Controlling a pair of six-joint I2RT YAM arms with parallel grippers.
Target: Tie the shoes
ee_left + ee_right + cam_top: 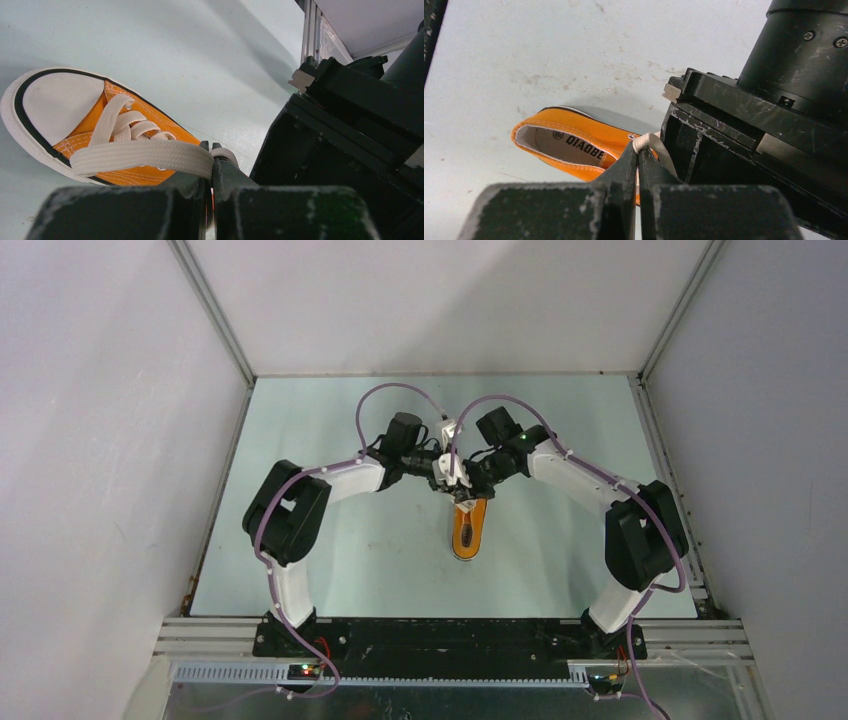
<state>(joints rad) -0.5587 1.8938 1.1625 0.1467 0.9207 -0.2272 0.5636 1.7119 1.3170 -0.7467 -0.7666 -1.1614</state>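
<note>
The orange sneaker (468, 532) lies mid-surface (350, 540), at 6 o'clock from both claws. The left claw (210, 150) is pinched on the white lace (145, 155). The right claw (638, 152) likewise clamps lace.

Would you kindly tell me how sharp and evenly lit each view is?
Top external: even light, sneaker small yet sharp. Left wrist: left gripper blurred up close, lace crisp, soft shadows on the table. Right wrist: right gripper slightly blurred, sneaker shadowing the table beyond.
</note>
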